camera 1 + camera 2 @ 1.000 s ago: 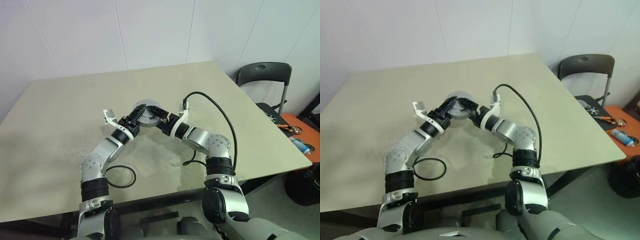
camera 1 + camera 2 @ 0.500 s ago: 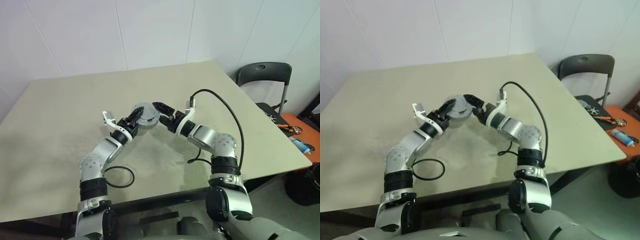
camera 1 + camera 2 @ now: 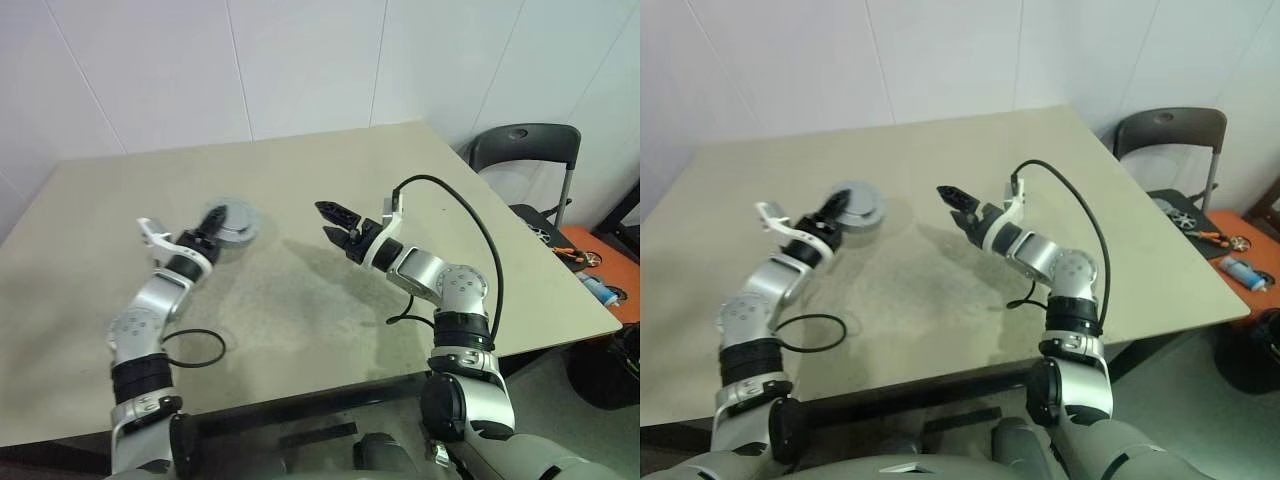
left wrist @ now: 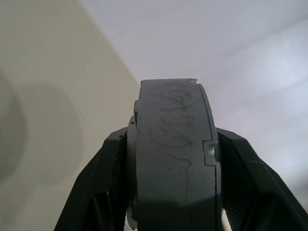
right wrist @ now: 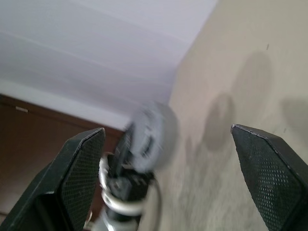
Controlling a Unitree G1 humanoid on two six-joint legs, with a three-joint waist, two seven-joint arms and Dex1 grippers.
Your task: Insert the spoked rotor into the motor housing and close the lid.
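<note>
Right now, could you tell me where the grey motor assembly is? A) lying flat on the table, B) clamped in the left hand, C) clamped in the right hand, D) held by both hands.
B: the left hand is shut on the motor assembly, while the right hand stands open and apart.

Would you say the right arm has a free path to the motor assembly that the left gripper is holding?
Probably yes: the right gripper stands open, with only bare table between it and the closed motor housing in the left gripper.
</note>
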